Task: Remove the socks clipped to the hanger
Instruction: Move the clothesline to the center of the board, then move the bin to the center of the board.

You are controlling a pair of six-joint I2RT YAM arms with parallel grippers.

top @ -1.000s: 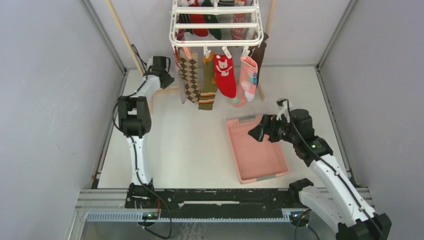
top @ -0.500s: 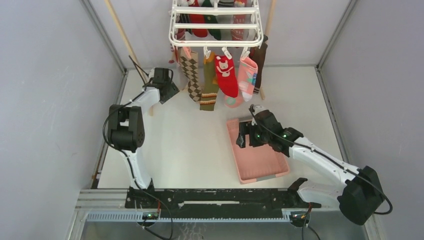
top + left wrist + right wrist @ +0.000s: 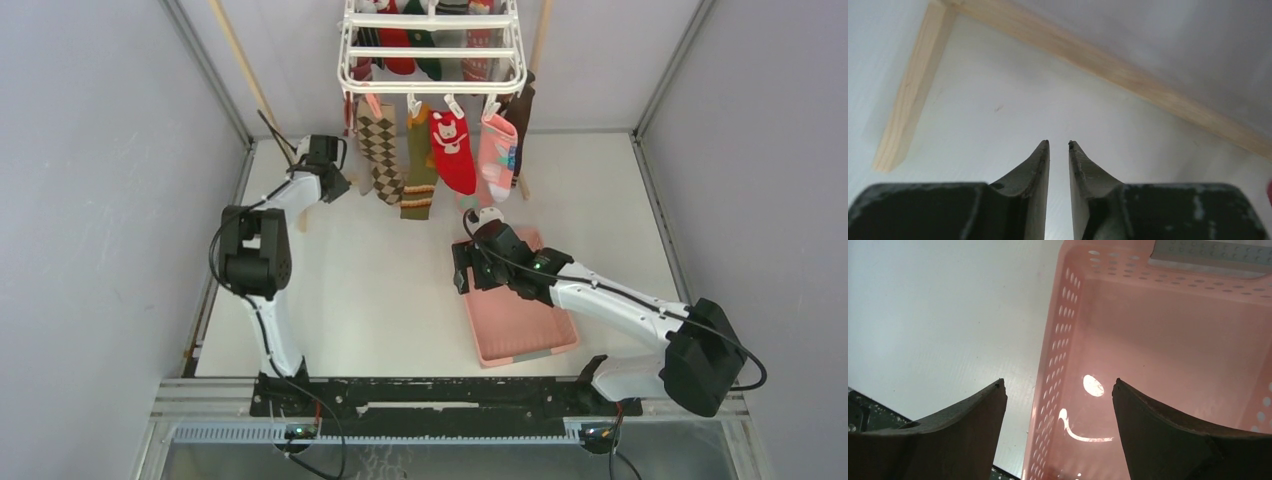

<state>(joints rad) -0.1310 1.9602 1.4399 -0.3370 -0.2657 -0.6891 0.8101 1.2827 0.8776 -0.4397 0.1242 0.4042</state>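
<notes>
The white hanger (image 3: pixel 430 62) hangs at the back with several socks clipped under it. In the front row are a brown argyle sock (image 3: pixel 380 150), a green-and-brown sock (image 3: pixel 418 172), a red sock (image 3: pixel 452 150) and a pink sock (image 3: pixel 497 155). My left gripper (image 3: pixel 336 186) is low on the table, just left of the argyle sock. Its jaws are almost shut on nothing (image 3: pixel 1058 144), and no sock shows in the left wrist view. My right gripper (image 3: pixel 461 270) is open and empty (image 3: pixel 1058 382) above the left wall of the pink basket (image 3: pixel 520 320).
The pink basket (image 3: pixel 1148 340) shows nothing in it. The light wooden rack has a slanted pole (image 3: pixel 240 60) at the back left. Its base bars (image 3: pixel 1108 65) lie on the table in front of my left gripper. Grey walls close in on both sides.
My right arm has swung left, from beside the basket's far right corner to above its left rim. My left gripper has moved a little toward the front of the table.
</notes>
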